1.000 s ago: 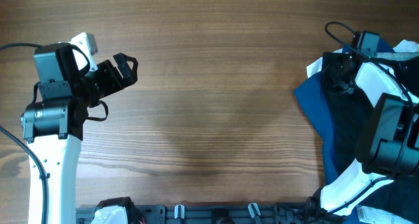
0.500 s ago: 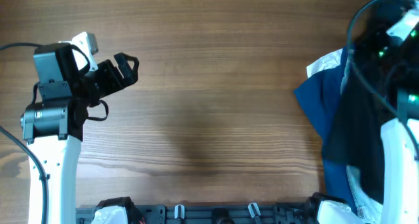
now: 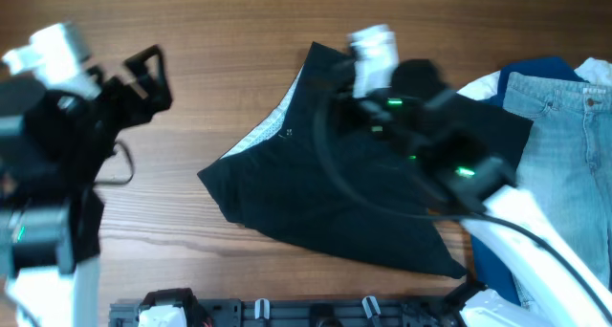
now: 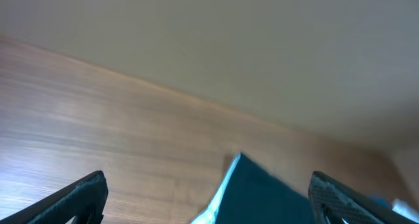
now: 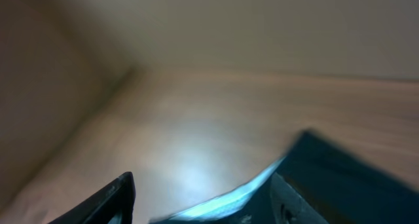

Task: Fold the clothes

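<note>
The shorts (image 3: 335, 188) lie rumpled mid-frame on the tabletop (image 3: 239, 40), beside the jeans (image 3: 564, 145) at right, probably so you've got folding room. Your right fingers (image 5: 114, 198) hang over them spread, gripping nothing. Your left fingers (image 4: 85, 196) gape empty at upper left, likely waiting to help.

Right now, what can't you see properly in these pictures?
- Overhead: the blurred right arm covers part of the black shorts, and its fingertips cannot be made out.
- Overhead: the blue garment is mostly buried under the jeans, which the right edge cuts off.
- Left wrist: only a corner of the shorts shows; the bottom edge cuts the rest.
- Right wrist: motion blur smears everything.
</note>
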Robot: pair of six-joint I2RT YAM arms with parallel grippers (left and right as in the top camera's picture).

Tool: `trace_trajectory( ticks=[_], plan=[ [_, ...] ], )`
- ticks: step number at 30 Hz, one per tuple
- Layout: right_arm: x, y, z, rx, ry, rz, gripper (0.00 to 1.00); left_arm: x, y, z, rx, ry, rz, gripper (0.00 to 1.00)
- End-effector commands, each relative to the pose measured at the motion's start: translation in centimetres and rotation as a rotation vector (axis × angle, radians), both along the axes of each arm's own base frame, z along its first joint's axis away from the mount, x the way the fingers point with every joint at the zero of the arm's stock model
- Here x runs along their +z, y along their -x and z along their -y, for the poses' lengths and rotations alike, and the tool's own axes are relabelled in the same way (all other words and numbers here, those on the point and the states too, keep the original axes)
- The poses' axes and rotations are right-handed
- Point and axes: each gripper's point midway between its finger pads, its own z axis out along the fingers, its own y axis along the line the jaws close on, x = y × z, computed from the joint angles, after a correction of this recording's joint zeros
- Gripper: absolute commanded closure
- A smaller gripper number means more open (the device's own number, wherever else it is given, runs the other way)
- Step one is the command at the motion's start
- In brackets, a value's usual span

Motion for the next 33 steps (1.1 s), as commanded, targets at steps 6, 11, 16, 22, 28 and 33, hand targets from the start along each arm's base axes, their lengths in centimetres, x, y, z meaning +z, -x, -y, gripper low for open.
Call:
trace_trajectory(
  ticks=[6, 11, 16, 22, 28, 33],
  plan=[
    [-1.0, 1.6, 8.0, -0.224, -0.081, -0.199, 0.37, -24.5, -14.3, 14.0, -0.439, -0.162, -0.356, 0.12],
    [-4.4, 1.7, 7.9, -0.258, -0.072, -0.351, 0.37, -34.3, -14.9, 19.5, -0.572, -0.156, -0.421, 0.13],
    [-5.3, 1.8, 7.9, -0.262, -0.056, -0.384, 0.37, -39.2, -13.2, 21.2, -0.589, -0.222, -0.504, 0.24],
    [-5.5, 1.9, 8.1, -0.267, -0.05, -0.391, 0.37, -42.0, -14.7, 14.3, -0.286, -0.463, -0.575, 0.96],
    [-6.9, 2.1, 10.2, -0.37, 0.03, -0.416, 0.37, -32.0, -17.1, -5.6, 0.348, -0.486, -0.538, 0.96],
    [-12.1, 0.4, 10.3, -0.401, 0.151, -0.535, 0.36, -24.9, -16.9, -9.4, 0.296, -0.253, -0.424, 0.7]
  ],
)
